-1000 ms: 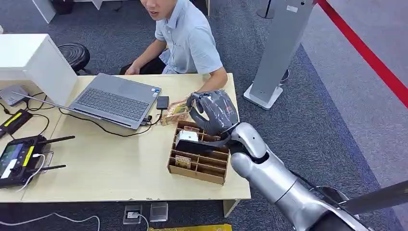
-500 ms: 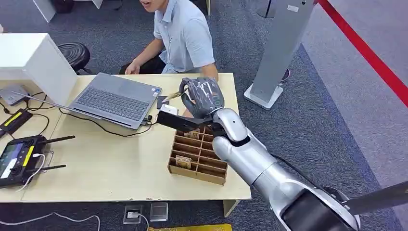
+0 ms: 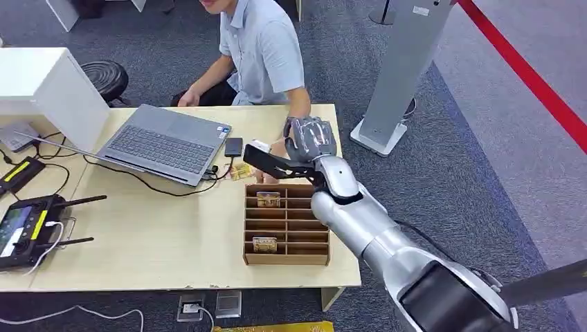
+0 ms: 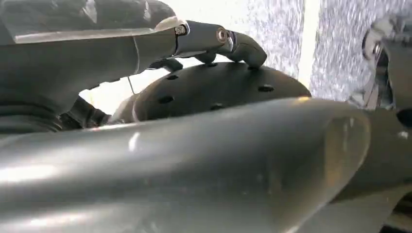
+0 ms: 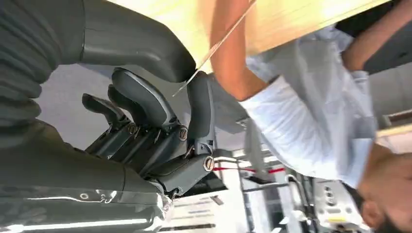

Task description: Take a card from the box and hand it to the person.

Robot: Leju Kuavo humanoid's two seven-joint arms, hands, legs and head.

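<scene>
At centre frame, the robot's right hand (image 3: pixel 311 137) pinches a thin card (image 5: pixel 221 41) between thumb and fingers (image 5: pixel 200 104) above the tabletop (image 3: pixel 166 228), beside a person's forearm (image 5: pixel 228 58), beyond the divided box (image 3: pixel 286 223).

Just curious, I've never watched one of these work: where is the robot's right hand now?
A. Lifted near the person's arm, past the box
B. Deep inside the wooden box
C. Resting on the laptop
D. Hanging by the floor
A: the right hand is raised beyond the box, beside the person's forearm.
</scene>
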